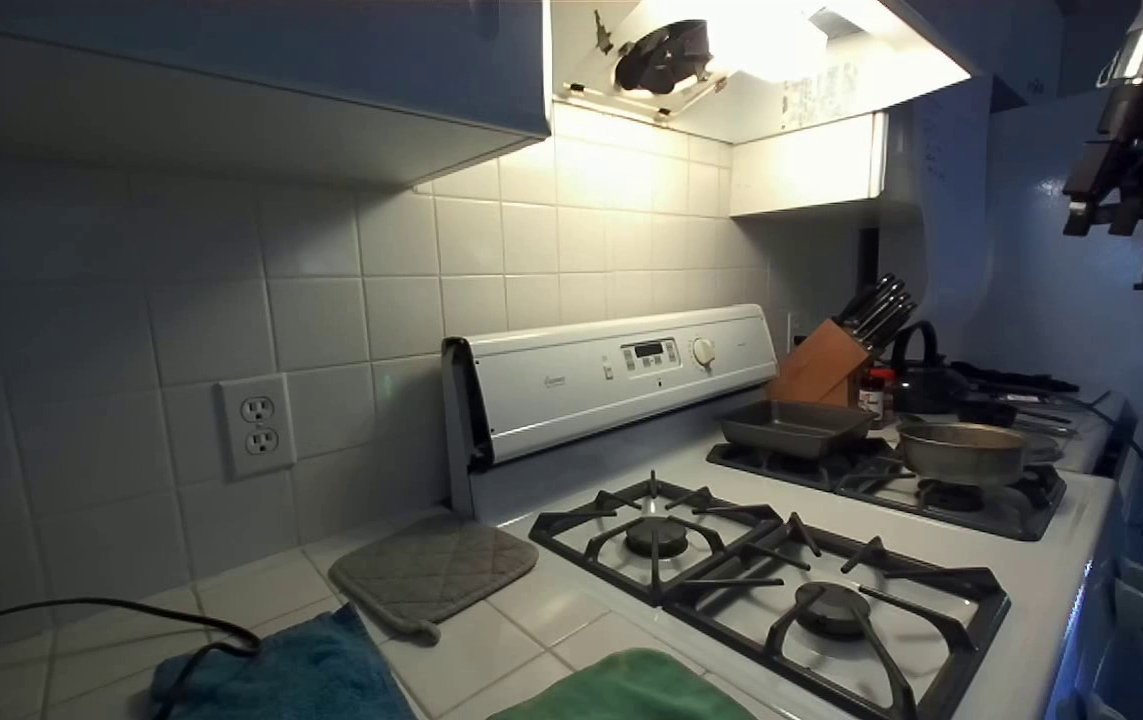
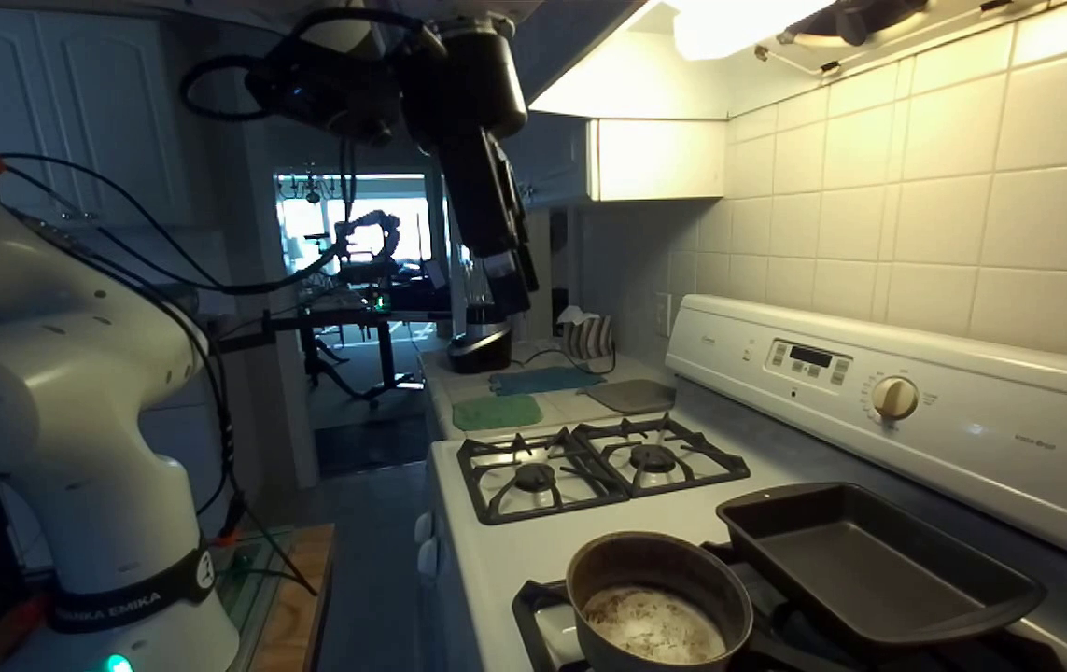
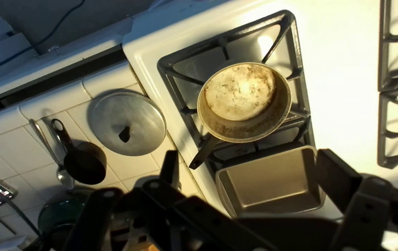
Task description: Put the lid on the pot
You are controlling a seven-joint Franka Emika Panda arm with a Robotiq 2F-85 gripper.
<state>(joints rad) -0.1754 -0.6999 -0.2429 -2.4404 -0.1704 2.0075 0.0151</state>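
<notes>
My gripper (image 3: 249,163) is wide, empty. Fetching the metal lid (image 3: 132,115), left of centre in the wrist view, seems the step; next, align over its knob (image 3: 125,134). The saucepan (image 3: 243,101) sits upper centre.

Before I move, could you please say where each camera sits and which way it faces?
An exterior view: near the green cloth, facing along the stove toward the pot; end effector top right.
An exterior view: near the pot, facing the green cloth; arm and end effector show.
Wrist view: above pot and lid, facing down; fingers show.
Both exterior views share stove and pot.
</notes>
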